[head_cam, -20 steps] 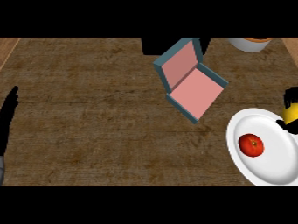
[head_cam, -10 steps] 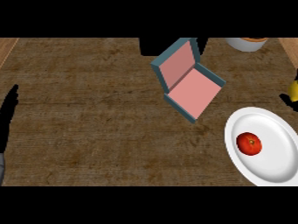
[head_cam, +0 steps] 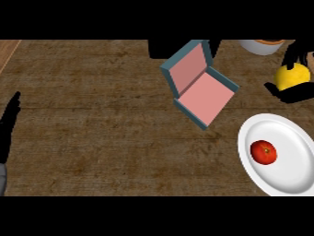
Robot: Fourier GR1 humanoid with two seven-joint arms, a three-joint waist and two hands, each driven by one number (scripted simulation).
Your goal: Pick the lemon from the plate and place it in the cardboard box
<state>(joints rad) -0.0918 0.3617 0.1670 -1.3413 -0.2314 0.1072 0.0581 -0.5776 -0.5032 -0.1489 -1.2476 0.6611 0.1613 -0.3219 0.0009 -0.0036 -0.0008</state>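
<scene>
Right black hand (head_cam: 296, 91) curled round the round yellow lemon (head_cam: 293, 76), off the white oval plate (head_cam: 302, 152); best carry it left, over the open pink-lined cardboard box (head_cam: 201, 92), before letting go.

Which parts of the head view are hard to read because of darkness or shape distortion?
In the head view, the right hand is plain black, so its fingers merge into one dark shape around the lemon; the left hand at the left edge is likewise a dark silhouette; the round plate looks stretched into an oval; the open box appears skewed.
</scene>
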